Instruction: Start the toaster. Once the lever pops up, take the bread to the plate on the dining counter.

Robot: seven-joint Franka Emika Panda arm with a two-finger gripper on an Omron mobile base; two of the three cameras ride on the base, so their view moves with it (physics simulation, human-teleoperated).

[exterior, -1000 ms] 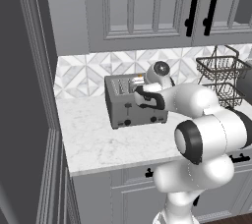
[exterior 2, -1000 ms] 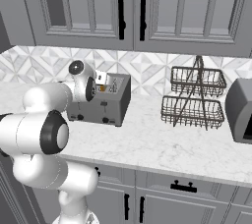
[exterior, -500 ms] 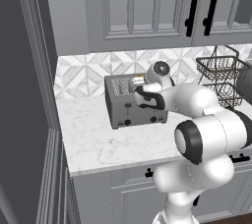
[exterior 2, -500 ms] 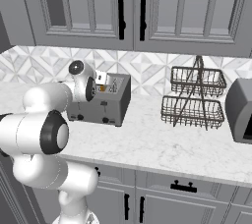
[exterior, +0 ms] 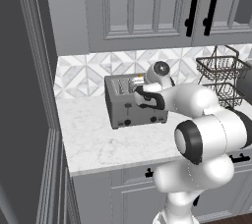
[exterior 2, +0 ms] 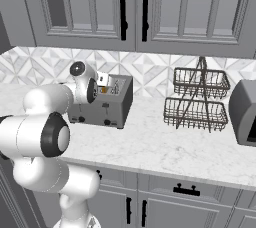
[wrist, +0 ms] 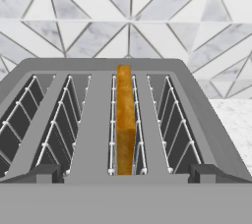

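The grey four-slot toaster [exterior: 133, 105] [exterior 2: 107, 107] [wrist: 98, 120] stands on the counter against the tiled wall. A thin golden-tan slice of bread [wrist: 125, 120] stands on edge in the third slot from the left in the hand view, and a bit of it shows as an orange spot [exterior 2: 103, 90]. My gripper [wrist: 125, 173] [exterior 2: 104, 86] [exterior: 141, 83] hovers just over the toaster's top, open, with its fingertips [wrist: 45, 171] wide apart on either side of the bread's slot and touching nothing. The plate and the dining counter are out of view.
A two-tier black wire basket [exterior 2: 197, 99] [exterior: 221, 78] stands to the right of the toaster. A grey appliance [exterior 2: 245, 112] sits at the far right. Wall cabinets [exterior 2: 135, 7] hang above. A tall grey panel [exterior: 29, 95] bounds the counter on the left.
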